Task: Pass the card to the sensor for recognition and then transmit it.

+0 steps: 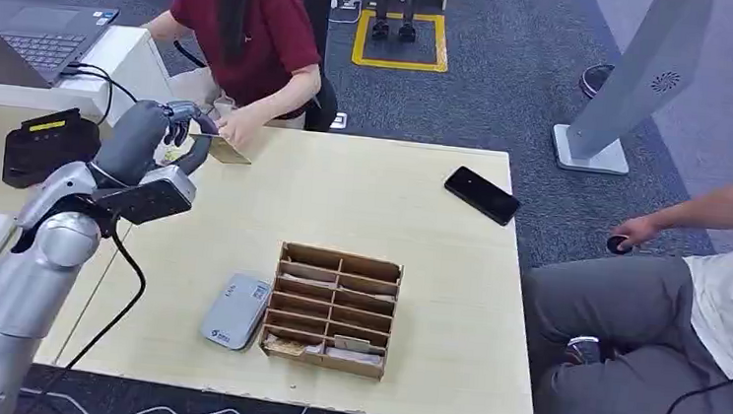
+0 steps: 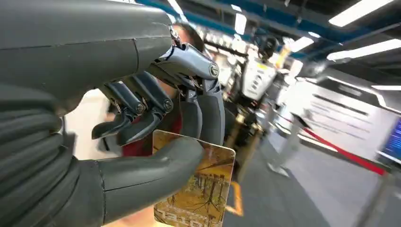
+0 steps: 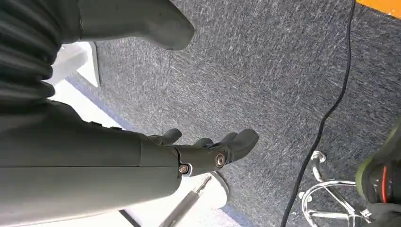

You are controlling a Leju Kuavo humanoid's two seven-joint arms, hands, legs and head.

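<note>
A pale wooden tabletop (image 1: 363, 197) fills the head view, with a person in a dark red top (image 1: 258, 30) seated at its far edge and a second person in grey trousers (image 1: 650, 318) sitting off to the right side. Near the front of the tabletop stands a wooden card rack (image 1: 333, 310) with divided slots, and just beside it on the left lies a small grey sensor (image 1: 236, 310). A black phone (image 1: 482, 194) rests well apart, toward the far right corner, and a black terminal (image 1: 46, 142) sits on the side desk at left. The robot's left arm reaches to the far left part of the tabletop, where its left hand (image 1: 179, 133) pinches a brownish card (image 2: 198, 189) between thumb and fingers — the wrist view shows the card clamped upright, printed face toward the camera. The seated person's hand (image 1: 235, 129) lies right by the card; whether it touches cannot be told. The right hand (image 3: 208, 153) hangs over grey carpet, fingers open and nearly straight, grasping nothing. Judging by this, the handover step is in hand. The next move calls for a steady hold until the person grips — then a clean release.
</note>
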